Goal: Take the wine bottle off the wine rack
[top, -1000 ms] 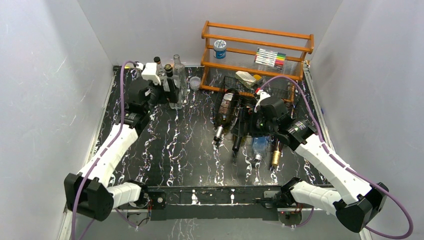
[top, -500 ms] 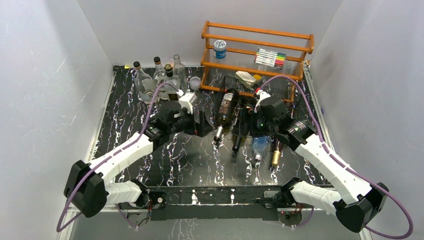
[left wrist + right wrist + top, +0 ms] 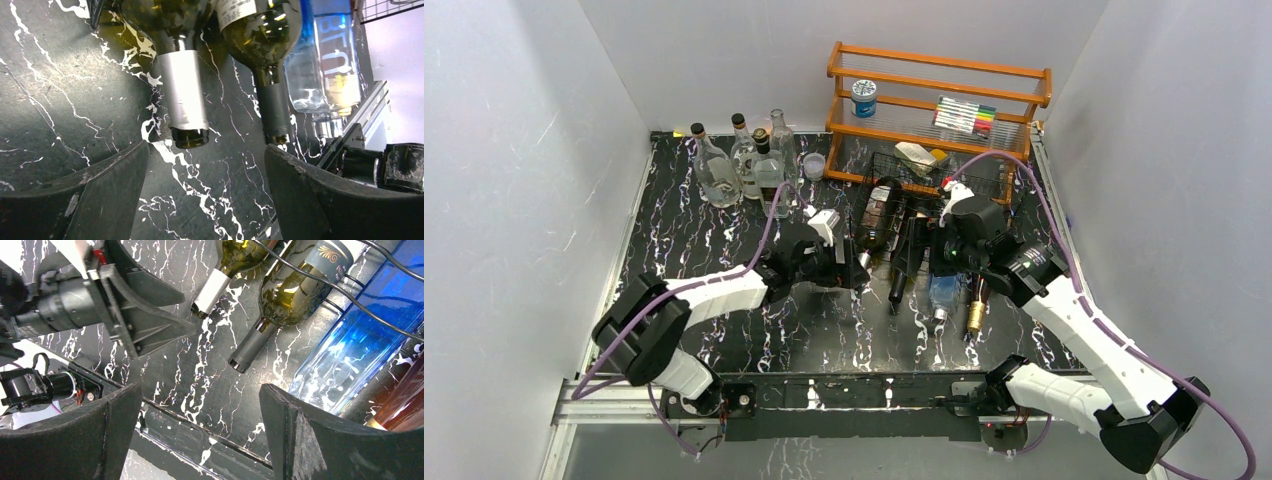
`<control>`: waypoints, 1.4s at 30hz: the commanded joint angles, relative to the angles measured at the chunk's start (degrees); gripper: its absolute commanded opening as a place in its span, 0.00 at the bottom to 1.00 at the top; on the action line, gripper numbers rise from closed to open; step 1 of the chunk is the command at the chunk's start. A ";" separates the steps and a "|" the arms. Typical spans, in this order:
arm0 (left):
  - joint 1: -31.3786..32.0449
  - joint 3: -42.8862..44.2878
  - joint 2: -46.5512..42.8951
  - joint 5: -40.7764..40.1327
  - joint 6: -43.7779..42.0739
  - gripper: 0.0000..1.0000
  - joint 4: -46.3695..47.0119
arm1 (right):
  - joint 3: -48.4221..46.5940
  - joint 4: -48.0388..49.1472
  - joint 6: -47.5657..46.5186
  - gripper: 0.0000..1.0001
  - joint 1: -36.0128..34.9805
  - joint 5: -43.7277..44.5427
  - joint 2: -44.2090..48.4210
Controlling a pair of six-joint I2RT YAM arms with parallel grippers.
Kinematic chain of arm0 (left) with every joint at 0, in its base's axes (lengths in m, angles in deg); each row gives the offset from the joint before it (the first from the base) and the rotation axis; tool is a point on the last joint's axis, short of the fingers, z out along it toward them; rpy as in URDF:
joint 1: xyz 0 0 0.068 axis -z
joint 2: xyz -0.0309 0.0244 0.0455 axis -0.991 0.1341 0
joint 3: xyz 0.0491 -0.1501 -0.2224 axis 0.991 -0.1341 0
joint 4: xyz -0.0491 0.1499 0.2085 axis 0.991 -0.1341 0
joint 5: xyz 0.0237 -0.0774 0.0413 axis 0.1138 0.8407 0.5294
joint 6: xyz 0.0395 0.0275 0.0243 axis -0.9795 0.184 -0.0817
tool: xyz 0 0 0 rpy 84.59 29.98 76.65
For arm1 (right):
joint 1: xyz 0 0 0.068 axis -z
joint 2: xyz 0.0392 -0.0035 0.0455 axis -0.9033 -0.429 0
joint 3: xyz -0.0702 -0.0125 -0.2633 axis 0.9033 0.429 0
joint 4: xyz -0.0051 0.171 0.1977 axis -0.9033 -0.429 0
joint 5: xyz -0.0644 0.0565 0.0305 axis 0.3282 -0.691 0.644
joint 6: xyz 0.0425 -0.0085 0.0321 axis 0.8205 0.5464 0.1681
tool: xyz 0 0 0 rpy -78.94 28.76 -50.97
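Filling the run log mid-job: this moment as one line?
left gripper: open, at mouth of silver-necked bottle, no contact | right gripper: open, over wine rack | status: bottle not lifted

Orange shelf (image 3: 944, 62) holds markers (image 3: 965, 115), jar (image 3: 863, 97); glass bottles (image 3: 742, 158) upright back-left, marbled table (image 3: 674, 235).

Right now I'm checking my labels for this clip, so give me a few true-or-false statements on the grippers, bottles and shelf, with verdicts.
1. The left gripper is shut on the silver-foiled bottle neck. False: its jaws are open and the neck lies ahead of them, untouched.
2. The right gripper is open. True.
3. A group of bottles stands upright in the far left corner. True.
4. The markers lie on the table. False: they sit on the orange shelf.
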 commanded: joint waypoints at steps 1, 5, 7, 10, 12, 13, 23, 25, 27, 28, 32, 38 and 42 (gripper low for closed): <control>0.30 -0.95 3.60 -1.30 3.15 0.82 8.93 | -2.09 0.43 -0.29 0.98 0.05 1.11 1.72; 0.34 0.52 9.20 -0.59 3.50 0.70 12.34 | -1.60 0.15 -0.31 0.98 0.05 1.70 2.45; 0.34 2.38 12.99 0.03 3.66 0.63 14.77 | -1.32 0.08 -0.54 0.98 0.09 1.99 2.54; 0.31 3.55 15.09 -0.08 3.54 0.59 15.55 | -1.19 0.11 -0.79 0.98 0.11 2.10 2.27; 0.34 3.93 15.97 -0.02 3.11 0.56 16.50 | -1.04 0.15 -0.90 0.98 0.12 2.12 2.20; 0.34 4.06 16.30 0.03 2.91 0.56 16.90 | -0.94 0.15 -0.90 0.98 0.07 2.14 2.11; 0.28 4.39 17.39 0.17 2.64 0.41 18.05 | -0.89 0.62 -1.00 0.98 0.07 1.76 1.71; 0.34 4.03 16.98 0.52 2.39 0.34 17.71 | -0.45 0.96 -0.91 0.98 0.06 1.54 1.59; 0.34 3.46 16.17 0.88 1.83 0.27 17.36 | 0.16 1.47 -0.91 0.98 0.10 1.60 1.40; 0.34 3.05 15.85 1.17 1.64 0.23 17.25 | 0.48 1.80 -0.91 0.98 0.10 1.88 1.27; 0.34 2.07 14.66 2.13 1.13 0.13 15.37 | 1.37 3.58 -0.55 0.98 0.11 3.77 0.27; 0.34 -0.93 11.53 3.07 2.36 0.00 14.61 | 2.19 7.77 0.08 0.98 0.14 7.82 -1.88; 0.41 -2.76 8.98 3.60 4.14 0.00 14.12 | 2.23 9.86 0.36 0.98 0.20 8.74 -4.78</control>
